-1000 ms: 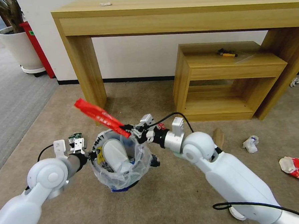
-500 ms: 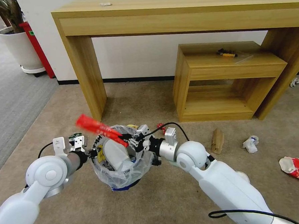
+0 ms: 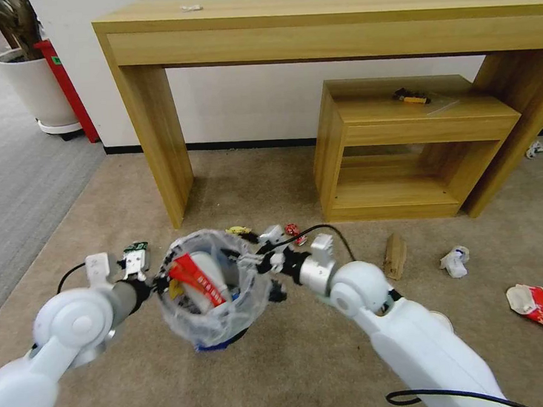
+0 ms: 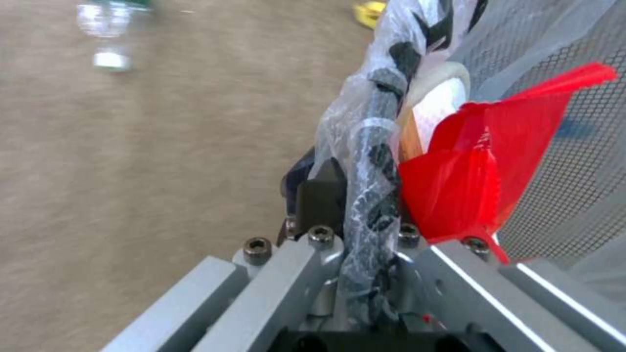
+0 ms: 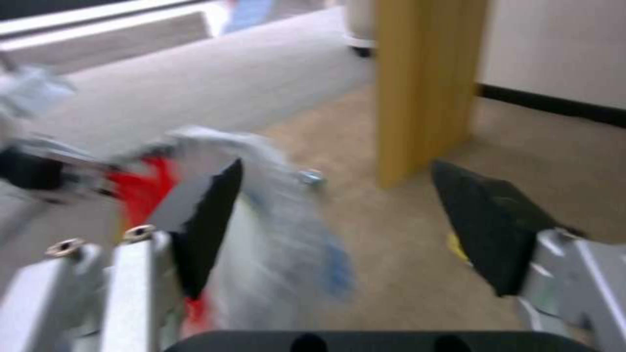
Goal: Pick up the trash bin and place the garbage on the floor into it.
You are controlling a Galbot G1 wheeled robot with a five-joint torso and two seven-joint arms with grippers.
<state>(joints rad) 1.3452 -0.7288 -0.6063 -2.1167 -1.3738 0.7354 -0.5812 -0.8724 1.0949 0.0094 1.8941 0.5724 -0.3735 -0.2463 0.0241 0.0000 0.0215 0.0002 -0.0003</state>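
Left gripper (image 3: 157, 284) is clamped on the rim of the trash bin (image 3: 213, 316). In the left wrist view the crinkled clear liner (image 4: 368, 161), printed with black marks, is bunched and twisted between the closed metal jaws. The bin is round, with a dark mesh wall (image 4: 574, 166), and sits low over the beige short-pile floor (image 3: 292, 360) between the two arms.

A long red wrapper (image 3: 197, 283), glossy and creased, lies slanted inside the bin against a smooth white rounded item, possibly a slipper (image 3: 211, 273). In the left wrist view the wrapper's thin plastic fans out just beside the liner's pinched edge.

Right gripper (image 3: 253, 262) sits at the bin's rim on the side opposite the left one. Its two dark wedge-shaped pads (image 5: 209, 220) stand wide apart with nothing between them.

Litter on the carpet:
- flat brown cardboard piece (image 3: 395, 255), near the low wooden shelf (image 3: 414, 147);
- crumpled white and blue packet (image 3: 455, 261);
- red and white wrapper (image 3: 535, 306), farther right;
- small yellow scrap (image 3: 238, 231) and small red scrap (image 3: 292, 229), just behind the bin.

A long, pale wooden table (image 3: 335, 24) stands against the wall.
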